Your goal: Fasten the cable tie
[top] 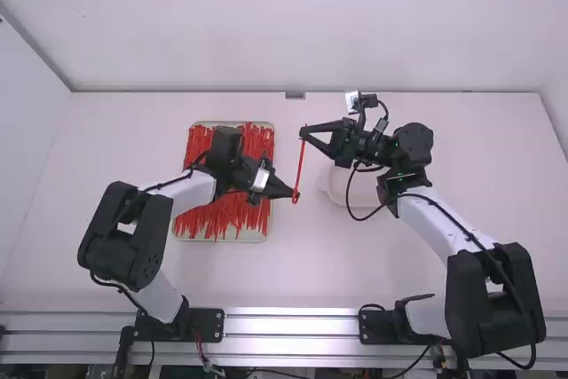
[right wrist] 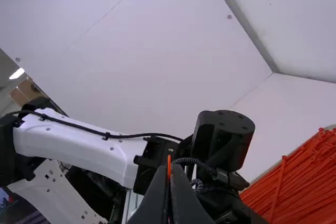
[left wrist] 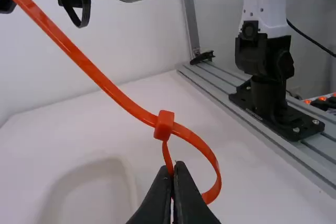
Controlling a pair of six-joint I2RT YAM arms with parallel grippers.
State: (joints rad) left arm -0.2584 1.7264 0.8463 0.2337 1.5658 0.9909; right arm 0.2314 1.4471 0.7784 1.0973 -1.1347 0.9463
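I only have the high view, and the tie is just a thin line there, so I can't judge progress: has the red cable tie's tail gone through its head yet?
Observer: Yes. The left wrist view shows the thin red plastic cable tie threaded through its square head, leaving a small loop.
Operator: Who holds the loop?
Observer: The left gripper, shut on the strap just below the head.
Operator: And the tail?
Observer: The right gripper is shut on it.

No legible text, labels, numbers or signs on any surface in view
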